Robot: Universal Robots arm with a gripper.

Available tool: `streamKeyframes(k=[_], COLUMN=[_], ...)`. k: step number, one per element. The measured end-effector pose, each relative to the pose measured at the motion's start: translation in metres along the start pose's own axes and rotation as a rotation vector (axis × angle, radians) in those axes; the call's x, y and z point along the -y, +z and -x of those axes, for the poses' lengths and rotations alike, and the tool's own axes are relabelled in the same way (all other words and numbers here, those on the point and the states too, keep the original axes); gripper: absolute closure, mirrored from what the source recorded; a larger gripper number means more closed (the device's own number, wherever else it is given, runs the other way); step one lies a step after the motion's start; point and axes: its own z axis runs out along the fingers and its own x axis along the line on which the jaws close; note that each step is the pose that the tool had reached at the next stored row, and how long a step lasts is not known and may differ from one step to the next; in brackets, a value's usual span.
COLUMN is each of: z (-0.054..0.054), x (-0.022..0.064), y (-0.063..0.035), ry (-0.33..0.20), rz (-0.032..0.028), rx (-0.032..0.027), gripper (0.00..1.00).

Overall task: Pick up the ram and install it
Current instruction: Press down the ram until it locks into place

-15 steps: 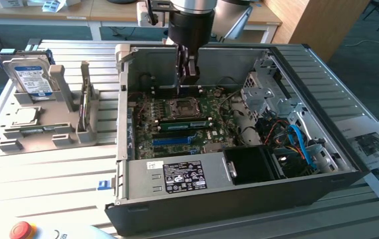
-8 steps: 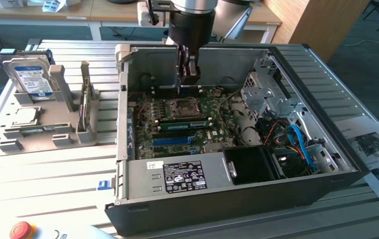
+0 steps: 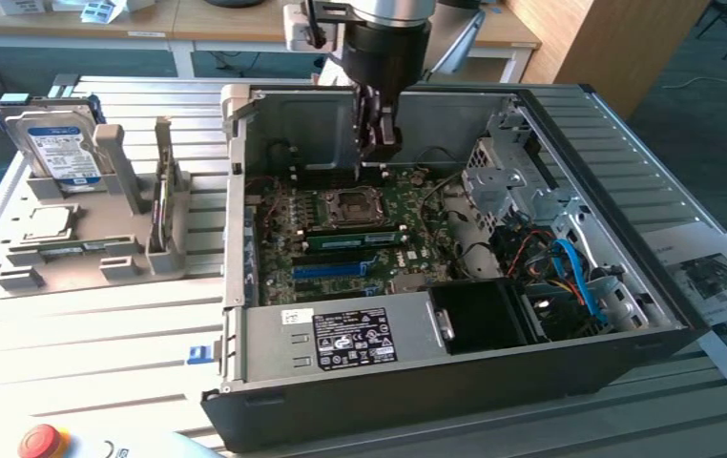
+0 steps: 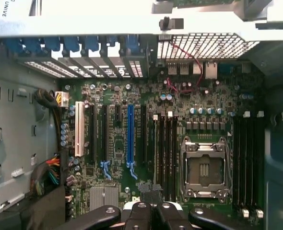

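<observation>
The ram (image 3: 356,238), a long green stick, stands seated in a slot on the motherboard (image 3: 338,253), just in front of the empty CPU socket (image 3: 344,203). My gripper (image 3: 375,157) hangs above the board, on the ram's side of the socket and in line with the ram. Its black fingers are shut with nothing between them. In the wrist view the shut gripper (image 4: 151,212) looks down on the dark memory slots (image 4: 164,153) beside the CPU socket (image 4: 204,168) and the blue slot (image 4: 130,136).
The open black computer case (image 3: 466,377) has a power supply (image 3: 338,339) at the front and a drive cage with cables (image 3: 554,248) on the exterior view's right. A grey holder (image 3: 96,239) with a hard drive (image 3: 58,143) stands on the exterior view's left.
</observation>
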Motion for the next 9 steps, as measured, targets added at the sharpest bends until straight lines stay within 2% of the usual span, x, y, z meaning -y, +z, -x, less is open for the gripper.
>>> streamKeyframes(k=[5, 9], z=[0.0002, 0.0002], x=[0.0102, 0.0115], y=[-0.0002, -0.0002], ry=[0.000, 0.000], rz=[0.0000, 0.0000], rx=[-0.0001, 0.0000], gripper=[0.90, 0.90])
